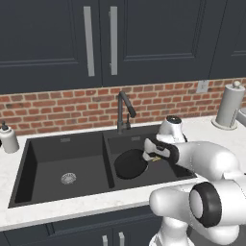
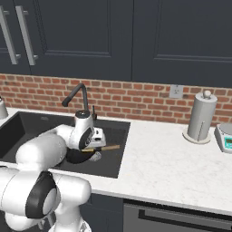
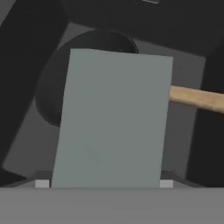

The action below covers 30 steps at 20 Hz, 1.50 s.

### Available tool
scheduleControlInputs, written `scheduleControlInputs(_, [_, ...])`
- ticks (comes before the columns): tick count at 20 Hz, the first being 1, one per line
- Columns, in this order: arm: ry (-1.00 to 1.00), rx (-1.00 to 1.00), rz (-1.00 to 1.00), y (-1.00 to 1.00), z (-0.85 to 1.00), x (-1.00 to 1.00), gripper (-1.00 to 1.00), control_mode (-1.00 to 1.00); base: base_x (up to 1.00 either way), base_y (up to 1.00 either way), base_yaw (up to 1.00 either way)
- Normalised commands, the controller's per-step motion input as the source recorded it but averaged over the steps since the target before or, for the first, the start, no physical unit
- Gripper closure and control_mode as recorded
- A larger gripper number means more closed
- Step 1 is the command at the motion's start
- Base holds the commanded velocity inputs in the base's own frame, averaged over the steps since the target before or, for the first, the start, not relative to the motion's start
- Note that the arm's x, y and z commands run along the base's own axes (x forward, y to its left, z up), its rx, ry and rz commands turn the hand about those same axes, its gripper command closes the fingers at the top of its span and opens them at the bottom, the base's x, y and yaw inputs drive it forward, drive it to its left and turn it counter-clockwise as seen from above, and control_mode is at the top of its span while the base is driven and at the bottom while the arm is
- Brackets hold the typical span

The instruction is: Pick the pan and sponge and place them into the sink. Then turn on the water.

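Sponge held in the pincer above the pan in the sink's right basin.

We saw the pincer [image 1: 153, 156] grasping one sponge [image 3: 113, 118], grey face toward the hand camera, directly over one pan [image 1: 129, 164] resting in the right basin of the sink [image 1: 29, 166]; the pan's handle [image 2: 103, 148] pointed right toward the counter [image 2: 167, 163]. One faucet [image 1: 123, 111] stood behind, no water running.

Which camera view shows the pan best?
The left base view: the pan lies as a round black disc on the right basin floor of the sink. In the right base view the arm hides most of it, leaving its handle. In the hand view a grey block covers much of it.
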Motion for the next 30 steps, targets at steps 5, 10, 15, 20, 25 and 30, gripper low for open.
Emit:
scheduleControlInputs(5, [0.01, 0.00, 0.01, 0.06, -0.24, 0.71, 1.00, -1.00, 0.00, 0.00, 0.00])
scheduleControlInputs(10, [0.00, 0.00, 0.01, 0.08, -0.42, 0.49, 1.00, -1.00, 0.00, 0.00, 0.00])
scheduleControlInputs(15, [0.00, 0.00, 0.01, 0.03, -0.43, 0.29, 1.00, -1.00, 0.00, 0.00, 0.00])
scheduleControlInputs(20, [0.00, 0.00, 0.01, 0.00, -0.26, 0.24, 1.00, -1.00, 0.00, 0.00, 0.00])
scheduleControlInputs(25, [0.00, 0.00, 0.01, 0.00, -0.08, 0.06, 1.00, -1.00, 0.00, 0.00, 0.00])
scheduleControlInputs(30, [0.00, 0.00, 0.01, 0.00, -0.01, 0.00, 1.00, -1.00, 0.00, 0.00, 0.00])
